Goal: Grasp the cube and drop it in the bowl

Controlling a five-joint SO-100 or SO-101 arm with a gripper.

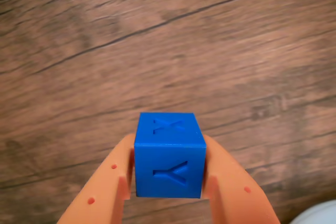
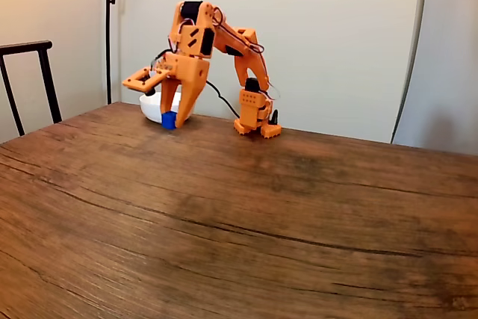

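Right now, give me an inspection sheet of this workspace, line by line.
Surface: dark wooden table, strong grain.
Cube: blue cube, letters X and Y sunk into two faces, held between the fingers; in the fixed view it sits low, in front of the bowl.
Bowl: white bowl behind the gripper, partly hidden by it.
Clutter: nothing seen.
Gripper: orange gripper, shut on the cube.
Cables: black cable from the arm down to the arm base.
Surroundings: pale wall, dark chair at the fixed view's left, a thin black pole.
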